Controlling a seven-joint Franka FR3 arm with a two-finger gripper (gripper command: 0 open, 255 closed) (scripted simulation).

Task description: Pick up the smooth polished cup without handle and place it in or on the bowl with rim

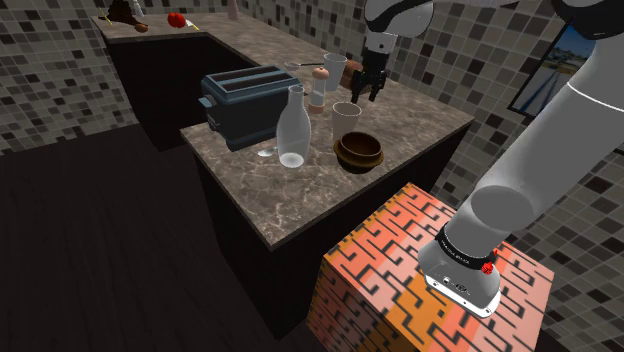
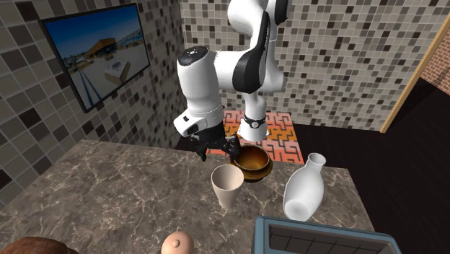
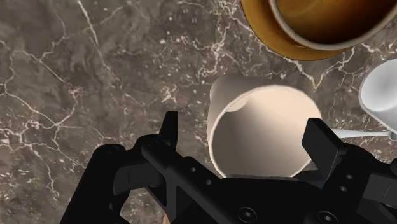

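Our pincer hangs wide open over the pale cup, upright on the worktop beside the brown bowl; we fear an off-centre descent could clip its rim and tip it.

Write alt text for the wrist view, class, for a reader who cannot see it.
An open black gripper hangs over a cream handleless cup, one finger on each side, not clasping it. The cup stands on a dark marbled counter, with a brown rimmed bowl just beyond it and a white bottle beside it.
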